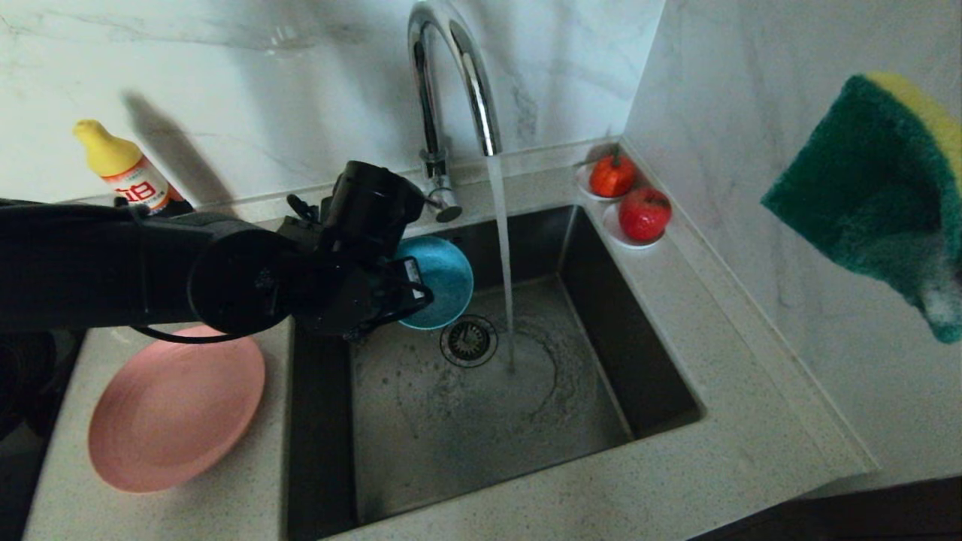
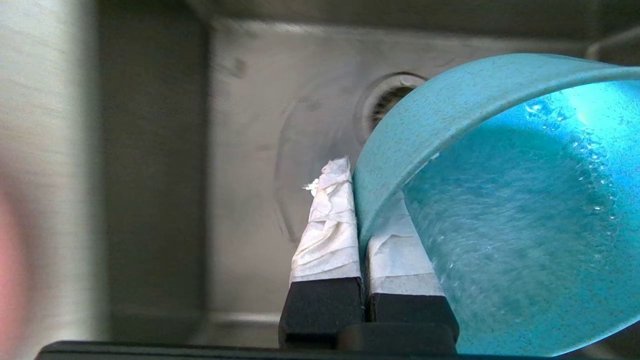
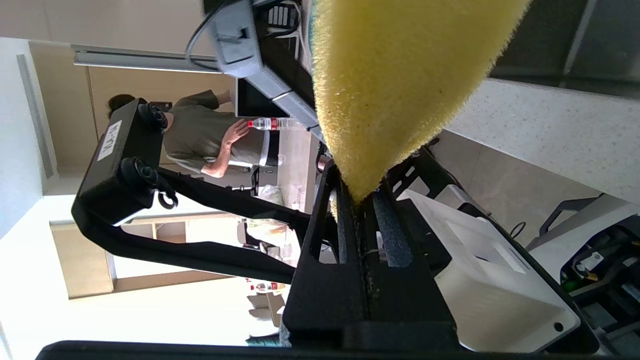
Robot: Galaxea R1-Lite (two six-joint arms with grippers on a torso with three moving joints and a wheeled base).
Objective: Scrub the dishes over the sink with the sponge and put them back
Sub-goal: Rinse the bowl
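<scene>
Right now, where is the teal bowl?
In the head view the teal bowl hangs tilted over the sink's back left, beside the drain strainer, its rim pinched in the left gripper.

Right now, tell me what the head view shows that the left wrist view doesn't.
Head view only: the tap running, the pink plate on the counter, the sponge held high on the right.

Left wrist view only: the left end effector shut on the rim of the teal bowl, with wet foam inside it.

Both: the bowl held over the sink near the drain strainer.
</scene>
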